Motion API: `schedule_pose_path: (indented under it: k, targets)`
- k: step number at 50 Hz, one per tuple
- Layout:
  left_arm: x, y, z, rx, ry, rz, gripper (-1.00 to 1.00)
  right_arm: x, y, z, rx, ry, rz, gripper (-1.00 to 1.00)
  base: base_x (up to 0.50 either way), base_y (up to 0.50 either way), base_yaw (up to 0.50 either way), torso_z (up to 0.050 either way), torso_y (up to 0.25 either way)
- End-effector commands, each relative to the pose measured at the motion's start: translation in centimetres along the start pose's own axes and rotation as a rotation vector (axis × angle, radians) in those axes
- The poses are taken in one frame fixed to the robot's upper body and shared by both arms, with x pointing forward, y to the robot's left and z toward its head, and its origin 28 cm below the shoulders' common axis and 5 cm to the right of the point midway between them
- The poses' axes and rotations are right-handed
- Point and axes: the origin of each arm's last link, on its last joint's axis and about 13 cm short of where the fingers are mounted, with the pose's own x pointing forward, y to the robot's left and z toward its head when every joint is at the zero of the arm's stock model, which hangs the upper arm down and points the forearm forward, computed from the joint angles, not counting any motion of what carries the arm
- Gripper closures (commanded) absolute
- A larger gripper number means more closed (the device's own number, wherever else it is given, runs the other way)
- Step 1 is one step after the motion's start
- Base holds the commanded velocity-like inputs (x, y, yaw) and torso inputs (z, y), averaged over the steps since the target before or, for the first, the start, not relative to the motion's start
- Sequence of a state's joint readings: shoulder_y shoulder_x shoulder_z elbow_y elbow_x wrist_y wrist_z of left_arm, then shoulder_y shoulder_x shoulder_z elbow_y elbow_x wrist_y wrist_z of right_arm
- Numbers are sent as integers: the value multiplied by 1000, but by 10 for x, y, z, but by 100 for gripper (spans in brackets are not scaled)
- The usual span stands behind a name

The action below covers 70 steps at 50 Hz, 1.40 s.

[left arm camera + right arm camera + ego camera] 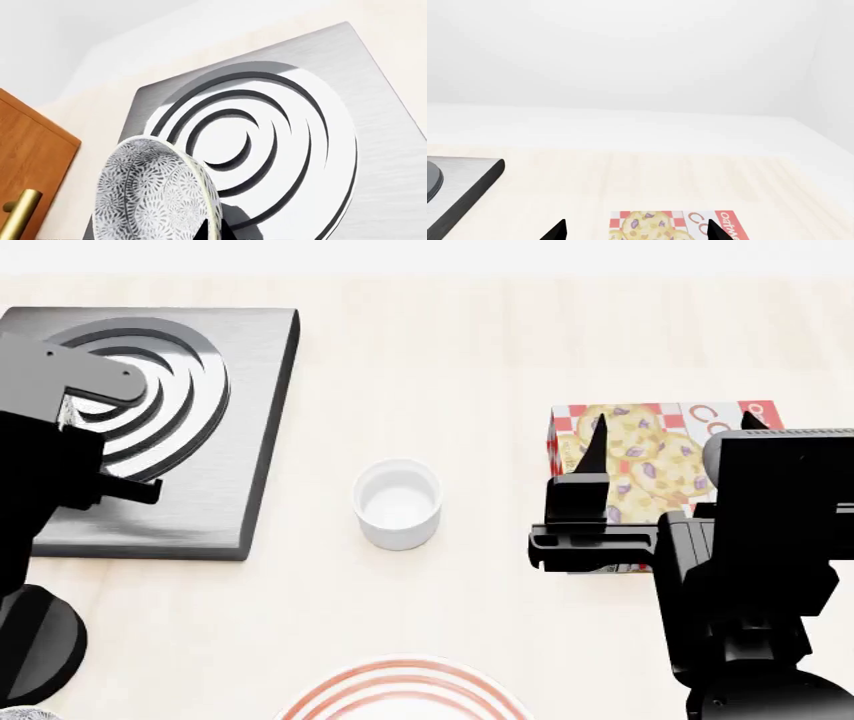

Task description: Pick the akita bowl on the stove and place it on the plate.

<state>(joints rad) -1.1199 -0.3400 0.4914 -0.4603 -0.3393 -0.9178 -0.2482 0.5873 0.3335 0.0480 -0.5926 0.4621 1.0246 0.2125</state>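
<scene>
A white cup [396,503] stands between the stove [240,455] and a cookie box [641,455] (lettering "oatme" readable). The right gripper [667,425] is spread empty. The left gripper's fingers are closed on the rim of the akita bowl [150,192], close before its camera.

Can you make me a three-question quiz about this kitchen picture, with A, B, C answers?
1. Where is the small white cup?
A. between the stove and the cookie box
B. on the burner
C. on the plate

2. What colour are the plate's rings?
A. blue
B. red
C. green

3. How is the akita bowl sitting?
A. flat on the burner
B. upside down on the cup
C. tipped on its side, off the burner

Answers: 1 A, the head view shows the cup on the table between them. 2 B, red rings curve at the plate's edge. 3 C, the left wrist view shows it tilted with the burner rings bare behind it.
</scene>
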Motion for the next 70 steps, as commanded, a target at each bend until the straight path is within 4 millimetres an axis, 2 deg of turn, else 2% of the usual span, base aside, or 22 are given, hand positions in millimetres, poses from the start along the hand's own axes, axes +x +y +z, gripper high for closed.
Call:
schedule_pose_path:
  k: [1,14,19,25,34,46,53,60,65,70]
  targets:
    - [0,1,2,-28,5,3,100,0,0,0,0,0,0,-100,0,0,0,0,0]
    - [-2,2,15,-198,-20,17,100,0,0,-1,-3,1,-2,-100,0,0,0,0,0]
    - [-11,5,44,-372,-120,-8,100,1,0,-1,-8,2,0,-100,0,0,0,0,0]
    - [-28,5,71,-373,-225,-34,100,0,0,-1,-8,1,-1,-100,0,0,0,0,0]
    - [-45,1,93,-352,-316,-84,100,1,0,-1,-7,0,-2,-100,0,0,0,0,0]
    - [-72,-2,103,-133,-449,-193,100,1,-1,-1,-6,0,-1,-100,0,0,0,0,0]
    - [-89,4,109,38,-533,-228,100,1,-1,0,-6,0,-2,-100,0,0,0,0,0]
    - [-102,4,106,181,-589,-274,100,1,-1,0,-6,0,-2,-100,0,0,0,0,0]
    - [-112,5,102,348,-649,-283,100,1,-1,0,-6,0,-2,-100,0,0,0,0,0]
    - [-119,6,98,427,-681,-304,100,0,-1,1,-6,-1,-2,-100,0,0,0,0,0]
